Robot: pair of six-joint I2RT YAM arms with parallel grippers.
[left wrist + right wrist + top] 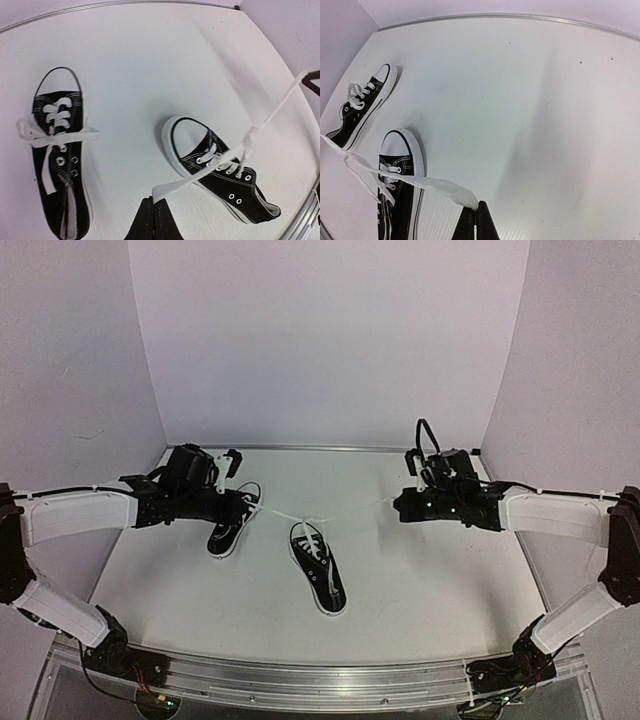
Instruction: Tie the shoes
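The middle shoe lies flat on the table between the two arms, toe pointing away from the bases. Its lace runs out from the eyelets to both sides - one end to each arm - and hangs off the table in a shallow line.

The left gripper has its jaws closed flat on one lace end; the right gripper has its jaws closed on the other end in the same way, with nothing else held. The other shoe sits just beside the left gripper, partly under it; its laces lie crossed over the tongue, and I cannot tell whether that is a proper knot.

I judge we are on the first stage for the middle shoe: both ends are drawn apart, and the left wrist view shows the strands meeting at a point above the tongue - probably a first cross being cinched, though I cannot be sure.

Next I need even tension from both sides, so the shoe does not drag or tip. Then I must bring the ends back together to form a loop, without letting the flat lace slip from either grip.
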